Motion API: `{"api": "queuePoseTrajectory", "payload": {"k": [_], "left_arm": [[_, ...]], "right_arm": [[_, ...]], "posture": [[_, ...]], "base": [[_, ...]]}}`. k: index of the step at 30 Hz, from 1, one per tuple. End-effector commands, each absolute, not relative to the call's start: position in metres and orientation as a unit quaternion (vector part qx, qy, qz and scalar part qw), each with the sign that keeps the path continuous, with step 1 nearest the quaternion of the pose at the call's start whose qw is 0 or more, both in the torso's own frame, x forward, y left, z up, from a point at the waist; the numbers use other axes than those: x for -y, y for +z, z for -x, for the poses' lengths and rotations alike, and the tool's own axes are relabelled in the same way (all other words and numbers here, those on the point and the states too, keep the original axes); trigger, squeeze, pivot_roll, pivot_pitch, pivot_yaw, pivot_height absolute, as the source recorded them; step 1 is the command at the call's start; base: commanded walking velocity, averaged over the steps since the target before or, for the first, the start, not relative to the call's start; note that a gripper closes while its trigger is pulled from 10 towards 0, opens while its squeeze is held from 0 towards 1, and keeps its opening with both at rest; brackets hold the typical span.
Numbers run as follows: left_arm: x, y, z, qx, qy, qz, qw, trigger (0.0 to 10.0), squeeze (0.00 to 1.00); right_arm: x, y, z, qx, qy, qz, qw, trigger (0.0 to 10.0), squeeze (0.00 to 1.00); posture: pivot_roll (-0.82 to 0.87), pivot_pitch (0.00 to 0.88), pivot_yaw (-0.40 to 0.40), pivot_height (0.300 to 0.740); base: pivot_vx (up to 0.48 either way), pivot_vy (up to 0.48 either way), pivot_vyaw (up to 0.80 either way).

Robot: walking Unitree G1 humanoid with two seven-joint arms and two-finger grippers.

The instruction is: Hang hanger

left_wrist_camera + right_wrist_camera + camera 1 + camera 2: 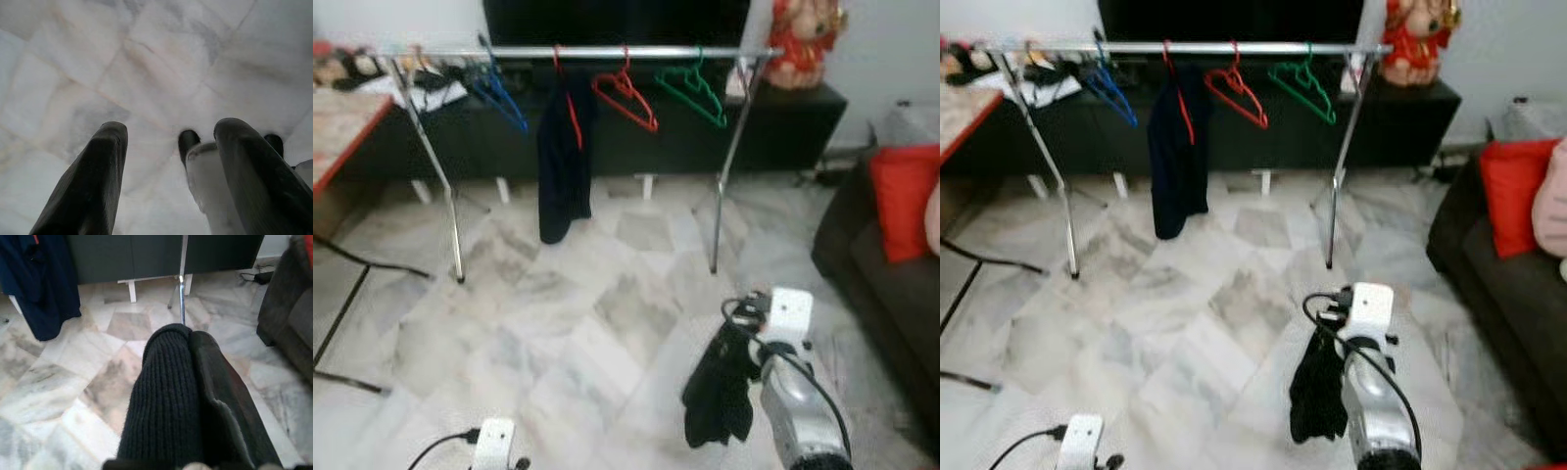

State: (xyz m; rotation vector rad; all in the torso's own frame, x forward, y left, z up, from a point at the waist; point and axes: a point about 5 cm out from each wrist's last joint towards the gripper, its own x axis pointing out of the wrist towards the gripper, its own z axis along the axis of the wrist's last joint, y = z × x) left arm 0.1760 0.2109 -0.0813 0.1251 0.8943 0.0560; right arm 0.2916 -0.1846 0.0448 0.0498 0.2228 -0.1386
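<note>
While the rail [607, 51] spans the frame's top with hangers, the right gripper [736, 338], lower right, clamps a black garment [717, 392] for hanging; the left gripper [168, 161] hangs idle, fingers spread.

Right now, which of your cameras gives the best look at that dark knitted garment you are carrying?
The right wrist view: the dark knitted garment lies close to the lens, with its ribbed knit plain. Both eye views show the garment hanging limp from the right gripper above the marble floor, small and without texture. The left wrist view looks down at floor.
</note>
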Motion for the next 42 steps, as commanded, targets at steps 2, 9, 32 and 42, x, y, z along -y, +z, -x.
{"api": "queuePoseTrajectory", "payload": {"k": [2,9,32,42], "left_arm": [[-0.214,-0.084,-0.17,-0.443,0.035,-0.06,0.894,10.0,0.0],[-0.213,-0.084,-0.171,-0.442,0.034,-0.049,0.895,10.0,0.0],[-0.214,-0.084,-0.17,-0.444,0.033,-0.043,0.894,10.0,0.0],[-0.216,-0.084,-0.169,-0.444,0.033,-0.047,0.894,10.0,0.0]], "right_arm": [[0.181,0.052,-0.296,-0.094,-0.06,-0.023,0.993,10.0,0.0],[0.181,0.051,-0.296,-0.095,-0.06,-0.021,0.993,10.0,0.0],[0.197,0.015,-0.281,-0.155,-0.086,-0.015,0.984,10.0,0.0],[0.197,0.019,-0.285,-0.13,-0.091,-0.016,0.987,10.0,0.0]], "posture": [[-0.12,0.042,-0.032,0.74],[-0.12,0.044,-0.033,0.74],[-0.12,0.039,-0.028,0.74],[-0.12,0.021,-0.023,0.74]], "base": [[0.0,0.0,0.0],[0.0,0.0,0.0],[0.252,0.0,0.0],[0.343,0.0,0.0]]}}
